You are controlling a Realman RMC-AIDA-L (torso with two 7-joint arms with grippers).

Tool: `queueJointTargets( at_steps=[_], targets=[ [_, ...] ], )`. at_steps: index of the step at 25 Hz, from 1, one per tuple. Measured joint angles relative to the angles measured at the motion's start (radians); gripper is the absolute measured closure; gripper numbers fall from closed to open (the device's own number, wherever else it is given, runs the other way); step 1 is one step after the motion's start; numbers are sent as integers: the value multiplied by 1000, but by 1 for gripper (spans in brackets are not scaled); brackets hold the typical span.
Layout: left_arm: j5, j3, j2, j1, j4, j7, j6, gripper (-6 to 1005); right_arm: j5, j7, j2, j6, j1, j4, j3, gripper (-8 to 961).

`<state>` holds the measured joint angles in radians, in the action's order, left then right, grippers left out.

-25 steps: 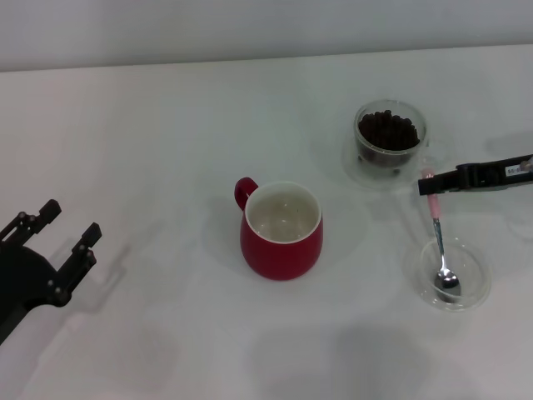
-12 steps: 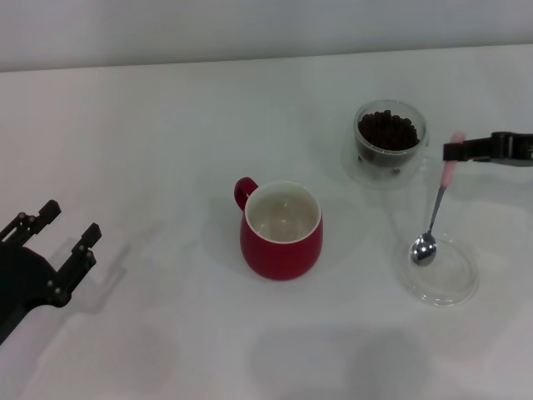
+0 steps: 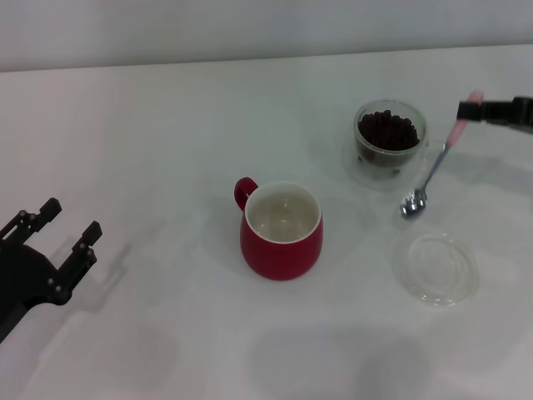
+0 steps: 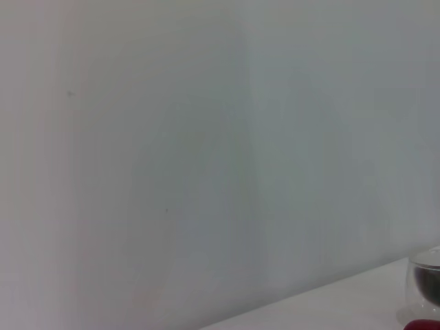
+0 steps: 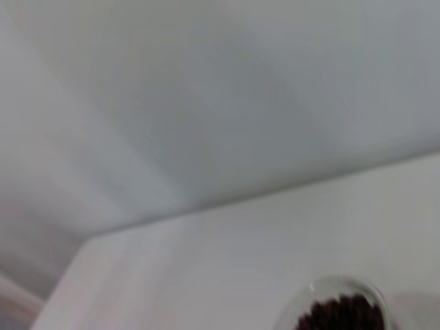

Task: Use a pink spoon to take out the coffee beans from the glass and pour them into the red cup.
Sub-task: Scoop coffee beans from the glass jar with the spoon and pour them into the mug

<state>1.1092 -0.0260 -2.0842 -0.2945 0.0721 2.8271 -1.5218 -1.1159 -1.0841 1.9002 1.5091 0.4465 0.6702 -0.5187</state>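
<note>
With right gripper [image 3: 476, 107] clamped on the pink spoon [image 3: 435, 165], swing bowl over the glass [image 3: 390, 137], dip shallowly into coffee beans [image 3: 387, 129], avoid knocking rim.

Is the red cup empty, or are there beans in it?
Empty. The red cup shows only its bare white inside in the head view; the coffee beans are all in the glass.
</note>
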Motion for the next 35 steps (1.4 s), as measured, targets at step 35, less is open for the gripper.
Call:
queueJointTargets(
  at_steps=[35],
  targets=[
    [3,0,1,3,-11,0,-14,406,-260,-376,102,-234,18,11,-3,808]
  ],
)
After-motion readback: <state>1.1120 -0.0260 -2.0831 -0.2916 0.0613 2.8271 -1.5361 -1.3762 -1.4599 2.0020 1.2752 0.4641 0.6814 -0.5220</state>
